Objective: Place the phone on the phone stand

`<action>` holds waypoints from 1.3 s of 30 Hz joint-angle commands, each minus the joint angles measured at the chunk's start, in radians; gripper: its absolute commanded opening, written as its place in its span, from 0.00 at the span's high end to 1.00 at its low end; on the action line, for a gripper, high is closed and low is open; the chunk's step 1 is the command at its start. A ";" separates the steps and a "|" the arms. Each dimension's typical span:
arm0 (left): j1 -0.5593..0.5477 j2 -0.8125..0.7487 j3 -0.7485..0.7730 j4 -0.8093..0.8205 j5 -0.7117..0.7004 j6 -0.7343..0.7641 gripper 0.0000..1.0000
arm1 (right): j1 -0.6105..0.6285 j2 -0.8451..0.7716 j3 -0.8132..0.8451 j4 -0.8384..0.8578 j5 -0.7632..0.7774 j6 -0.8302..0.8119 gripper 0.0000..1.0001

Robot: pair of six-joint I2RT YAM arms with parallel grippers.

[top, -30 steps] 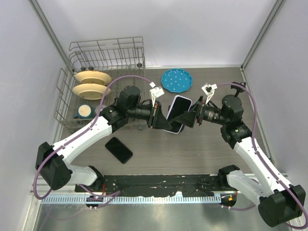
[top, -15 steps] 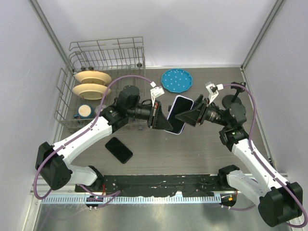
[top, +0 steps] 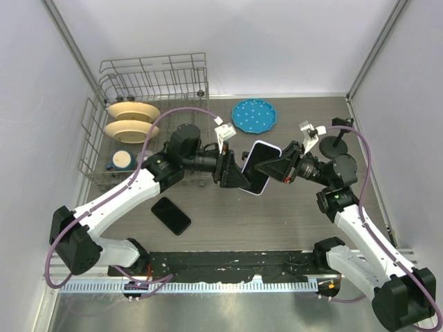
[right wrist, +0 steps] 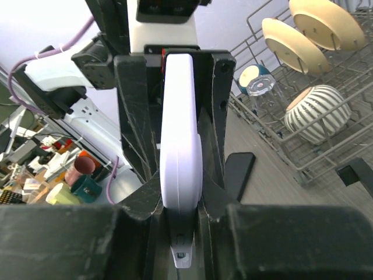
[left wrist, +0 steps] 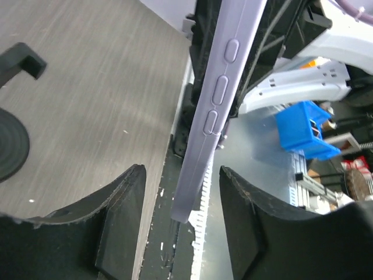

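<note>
Up top on the overhead cam, the phone (top: 255, 181) hangs mid-air over the middle of the table (top: 291, 214), sandwiched btwn the left gripper (top: 237, 173) and right gripper (top: 271, 167), so it reads as a handoff imo. Makes sense bc the phone stand (top: 337, 144) sits back right, near the right arm and well apart from the left one. A black phone (top: 171, 215) lies flat by the left arm, not involved afaict. Left wrist cam: its fingers (left wrist: 119, 224) are spread, w/ a visible gap on both sides of the lilac edge and its side buttons, so no grip from that side. The stand shows off to the left, down on the table. Right wrist cam: phone is edge-on, and the right fingers (right wrist: 274, 245) are pressed in on both faces, pinching it. Prob next is the left jaws closing on it again, then the right ones letting go to regrip it.
</note>
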 commanded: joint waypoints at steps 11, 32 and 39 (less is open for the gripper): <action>0.001 -0.046 0.245 -0.183 -0.211 0.037 0.22 | 0.007 -0.078 0.023 -0.095 -0.120 -0.153 0.99; 0.002 -0.002 0.130 -0.076 0.105 0.071 0.91 | 0.259 0.039 0.161 -0.431 0.066 -0.446 0.99; 0.004 -0.097 0.091 -0.071 -0.011 0.122 1.00 | 0.260 0.040 0.071 -0.384 0.084 -0.382 0.46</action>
